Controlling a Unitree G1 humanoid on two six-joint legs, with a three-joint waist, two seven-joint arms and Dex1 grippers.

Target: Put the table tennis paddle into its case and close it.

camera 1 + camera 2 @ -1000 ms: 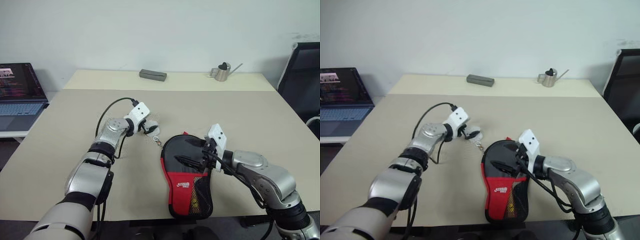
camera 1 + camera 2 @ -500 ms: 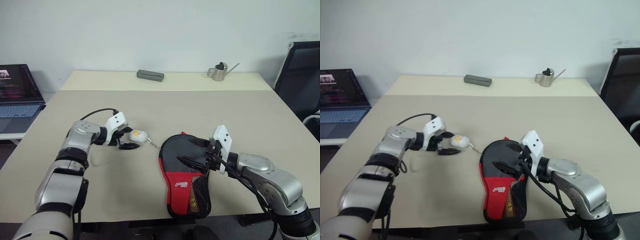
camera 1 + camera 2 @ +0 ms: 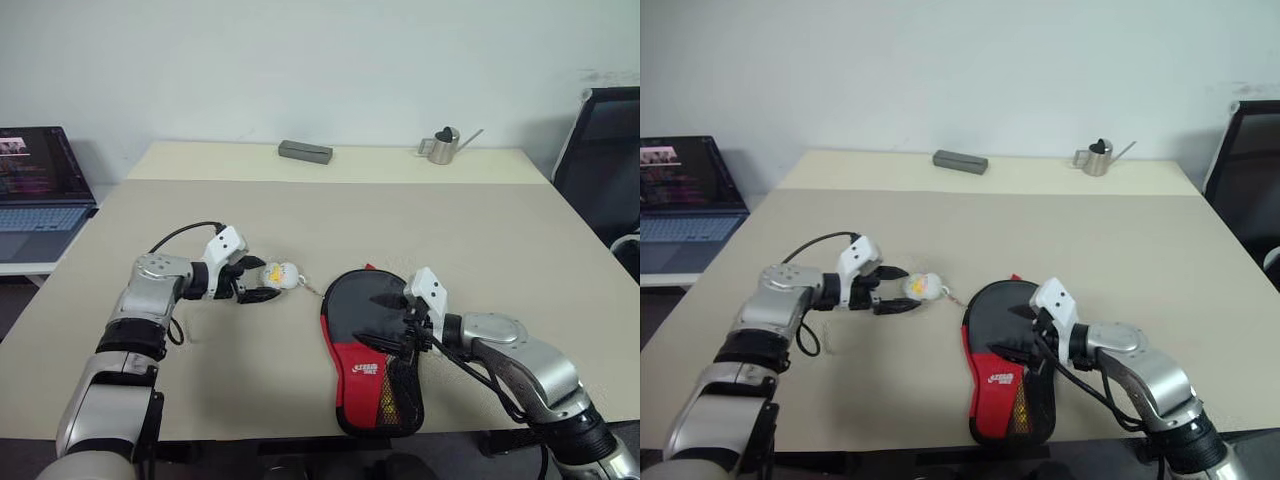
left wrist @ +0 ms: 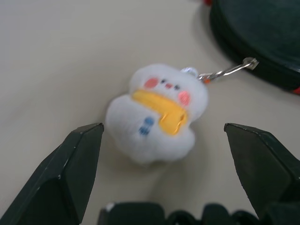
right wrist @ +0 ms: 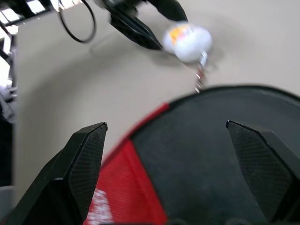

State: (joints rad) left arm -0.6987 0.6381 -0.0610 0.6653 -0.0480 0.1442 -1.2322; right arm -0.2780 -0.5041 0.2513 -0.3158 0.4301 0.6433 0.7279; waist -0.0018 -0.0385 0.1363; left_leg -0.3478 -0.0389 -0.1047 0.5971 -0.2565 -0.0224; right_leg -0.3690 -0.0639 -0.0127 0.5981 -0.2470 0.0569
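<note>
Head views: case lies flat on the desk, handle end toward the robot. Right tool rests over it, wide open, empty. Left tool, open, flanks the charm.

Left wrist view: charm sits between spread fingers, ungripped.

Right wrist view: case just below, paddle unseen.

1. Both arms are built of rounded silver-grey metallic shells joined by black bands and collars.
2. Each wrist carries a small white box-shaped module, the right one marked with two dark dots.
3. The left gripper has two black, tapered, wedge-shaped fingers.
4. The right gripper has matching black fingers with a finely textured surface.
5. Thin black cables loop beside each forearm.
</note>
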